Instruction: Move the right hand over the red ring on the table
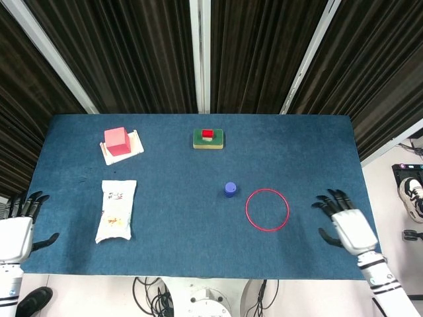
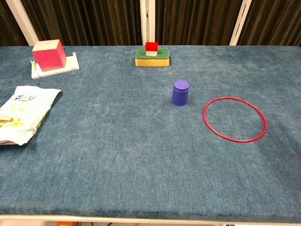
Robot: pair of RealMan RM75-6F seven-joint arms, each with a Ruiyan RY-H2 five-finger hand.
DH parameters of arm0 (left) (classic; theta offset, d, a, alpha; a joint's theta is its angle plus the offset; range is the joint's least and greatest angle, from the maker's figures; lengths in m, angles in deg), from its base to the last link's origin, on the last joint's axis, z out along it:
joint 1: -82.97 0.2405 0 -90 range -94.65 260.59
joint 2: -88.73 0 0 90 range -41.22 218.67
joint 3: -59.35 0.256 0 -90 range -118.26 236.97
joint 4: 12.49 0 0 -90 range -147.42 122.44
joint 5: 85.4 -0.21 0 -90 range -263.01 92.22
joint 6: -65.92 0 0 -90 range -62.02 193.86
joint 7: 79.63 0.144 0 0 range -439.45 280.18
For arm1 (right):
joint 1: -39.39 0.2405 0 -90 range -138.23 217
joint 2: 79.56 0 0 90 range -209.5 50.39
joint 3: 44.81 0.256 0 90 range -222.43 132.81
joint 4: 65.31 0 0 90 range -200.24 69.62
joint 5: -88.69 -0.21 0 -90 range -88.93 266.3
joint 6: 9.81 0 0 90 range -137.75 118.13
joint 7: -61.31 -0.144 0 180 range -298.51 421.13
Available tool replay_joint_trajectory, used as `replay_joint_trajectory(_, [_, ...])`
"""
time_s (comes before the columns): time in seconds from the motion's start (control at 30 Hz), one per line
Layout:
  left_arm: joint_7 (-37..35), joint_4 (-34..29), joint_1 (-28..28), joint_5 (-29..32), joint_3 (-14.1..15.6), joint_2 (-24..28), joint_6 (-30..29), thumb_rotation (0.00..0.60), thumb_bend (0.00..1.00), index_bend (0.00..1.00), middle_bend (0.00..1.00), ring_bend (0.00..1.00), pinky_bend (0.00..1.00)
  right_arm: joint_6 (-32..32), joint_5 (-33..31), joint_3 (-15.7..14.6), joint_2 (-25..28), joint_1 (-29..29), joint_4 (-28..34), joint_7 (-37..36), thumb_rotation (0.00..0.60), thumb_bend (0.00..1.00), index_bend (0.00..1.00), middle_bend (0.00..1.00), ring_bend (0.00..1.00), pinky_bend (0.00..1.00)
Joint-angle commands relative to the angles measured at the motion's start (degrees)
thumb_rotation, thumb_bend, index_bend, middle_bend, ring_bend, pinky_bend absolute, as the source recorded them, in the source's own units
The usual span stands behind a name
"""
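The red ring [image 1: 267,210] lies flat on the blue table, right of centre; the chest view shows the ring [image 2: 234,119] with nothing inside it. My right hand [image 1: 347,226] hovers over the table's right part, a short way right of the ring, fingers spread and holding nothing. My left hand [image 1: 16,228] stays off the table's left front corner, fingers apart and empty. Neither hand shows in the chest view.
A small purple cup [image 1: 230,189] stands just left of the ring. A green sponge with a red block [image 1: 208,138] sits at the back centre. A pink cube on a white tray [image 1: 119,142] and a white snack bag [image 1: 116,210] lie at the left.
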State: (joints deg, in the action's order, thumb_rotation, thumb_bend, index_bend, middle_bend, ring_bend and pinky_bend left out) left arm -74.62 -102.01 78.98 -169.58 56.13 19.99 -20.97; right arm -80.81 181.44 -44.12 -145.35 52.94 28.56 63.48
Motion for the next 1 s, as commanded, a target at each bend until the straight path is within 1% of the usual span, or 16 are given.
replay_joint_trajectory(0.03, [0.14,-0.19,-0.11,-0.13,0.19,0.08,0.29,0.600,0.09,0.17,0.11,0.00,0.00,5.31,0.83,-0.35,-5.07,4.12,-5.20,2.29,0.600,0.27,0.40,0.19,0.00,0.00])
replay_joint_trajectory(0.2, [0.13,-0.24,0.04,0.29,0.21,0.02,0.44,0.600,0.09,0.17,0.11,0.00,0.00,6.97,2.07,-0.85,-10.36,6.36,-11.11,0.99,0.600,0.29,0.40,0.20,0.00,0.00])
replay_joint_trajectory(0.43, [-0.18,0.07,0.01,0.56,0.31,-0.13,0.93,0.600,0.09,0.17,0.11,0.00,0.00,8.04,3.35,-1.97,-14.71,8.33,-16.37,-0.62,0.600,0.31,0.41,0.20,0.00,0.00])
replay_joint_trajectory(0.73, [-0.83,0.76,-0.04,0.76,0.27,-0.39,1.24,0.600,0.09,0.17,0.11,0.00,0.00,7.16,3.53,-2.57,-17.55,9.27,-19.88,-1.86,0.600,0.33,0.49,0.22,0.00,0.00])
replay_joint_trajectory(1.0, [-1.41,1.27,0.04,0.93,0.28,-0.50,1.34,0.600,0.09,0.17,0.10,0.00,0.00,7.01,3.08,-2.92,-18.94,9.94,-21.52,-2.16,0.600,0.33,0.52,0.23,0.00,0.00])
